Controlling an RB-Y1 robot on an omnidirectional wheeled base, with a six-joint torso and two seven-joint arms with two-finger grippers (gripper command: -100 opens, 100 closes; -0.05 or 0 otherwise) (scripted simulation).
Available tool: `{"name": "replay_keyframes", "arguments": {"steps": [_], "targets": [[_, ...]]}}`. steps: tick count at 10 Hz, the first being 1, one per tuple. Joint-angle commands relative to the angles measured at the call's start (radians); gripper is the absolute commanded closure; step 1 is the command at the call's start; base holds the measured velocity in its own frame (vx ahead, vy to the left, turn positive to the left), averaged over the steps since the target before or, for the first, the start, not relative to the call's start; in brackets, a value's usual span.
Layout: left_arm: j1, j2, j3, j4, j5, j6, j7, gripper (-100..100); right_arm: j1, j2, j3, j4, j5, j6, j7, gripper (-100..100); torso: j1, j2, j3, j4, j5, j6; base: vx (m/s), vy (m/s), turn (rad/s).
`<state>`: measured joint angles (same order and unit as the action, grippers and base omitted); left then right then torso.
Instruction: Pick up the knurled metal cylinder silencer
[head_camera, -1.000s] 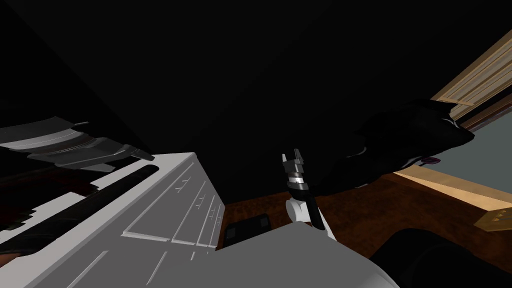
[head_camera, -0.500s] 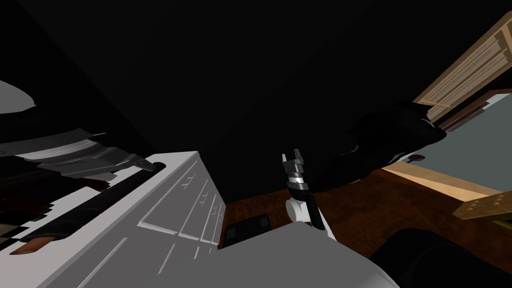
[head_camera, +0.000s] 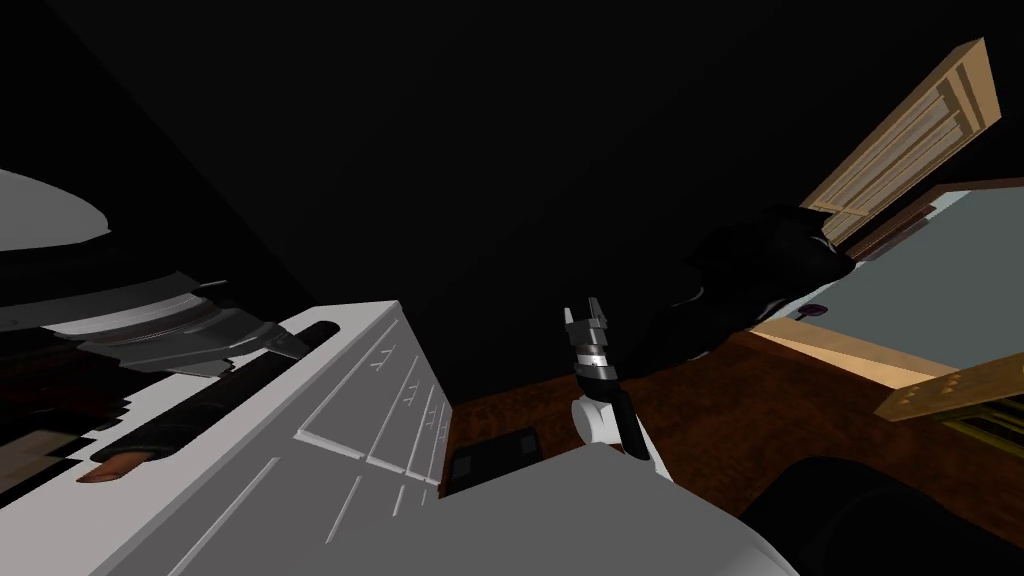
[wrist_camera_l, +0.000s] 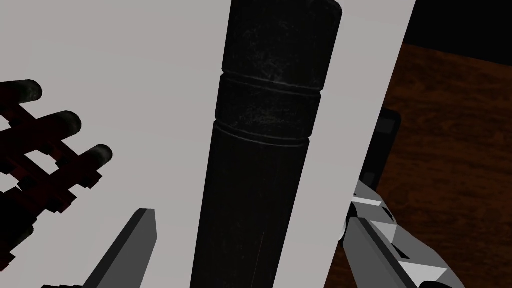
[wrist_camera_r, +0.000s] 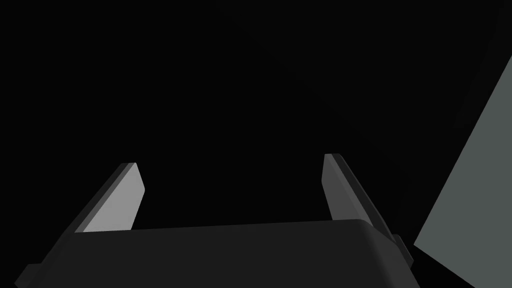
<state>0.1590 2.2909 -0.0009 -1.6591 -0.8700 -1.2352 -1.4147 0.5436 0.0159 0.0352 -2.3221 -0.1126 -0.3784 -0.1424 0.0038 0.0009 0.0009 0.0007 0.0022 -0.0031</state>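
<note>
White dresser top (wrist_camera_l: 125, 75) bears the dark cylinder (wrist_camera_l: 265, 125), likely heavy, stiff and slick; the left gripper (wrist_camera_l: 252, 207), fingers spread, straddles its middle, so grip there.

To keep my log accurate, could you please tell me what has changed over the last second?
My left arm shifted and my whole base moved, so the white dresser and the dark cylinder on it slid further into view, and the wooden door drifted left. Nothing was gripped or released. The right pincer stays open, in the same place ahead of me.
</note>
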Motion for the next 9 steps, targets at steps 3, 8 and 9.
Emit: {"name": "replay_keyframes", "arguments": {"steps": [3, 8, 9], "targets": [[-0.017, -0.017, -0.007, -0.041, -0.020, 0.013, -0.038, -100, 0.000, 0.000, 0.000, 0.000, 0.000, 0.000, 0.000, 0, -0.002, -0.006, -0.003, -0.001, 0.000, -0.001, 0.084, -0.029, 0.235], [-0.039, -0.044, -0.013, -0.111, -0.052, 0.038, -0.102, -100, 0.000, 0.000, 0.000, 0.000, 0.000, 0.000, 0.000, 0, -0.006, -0.014, -0.009, -0.004, -0.002, 0.000, 0.163, -0.077, 0.310], [-0.038, -0.044, -0.012, -0.113, -0.053, 0.039, -0.106, 100, 0.000, 0.000, 0.000, 0.000, 0.000, 0.000, 0.000, 0, -0.004, -0.010, -0.007, -0.003, -0.001, 0.001, 0.012, -0.008, -0.009]]}}
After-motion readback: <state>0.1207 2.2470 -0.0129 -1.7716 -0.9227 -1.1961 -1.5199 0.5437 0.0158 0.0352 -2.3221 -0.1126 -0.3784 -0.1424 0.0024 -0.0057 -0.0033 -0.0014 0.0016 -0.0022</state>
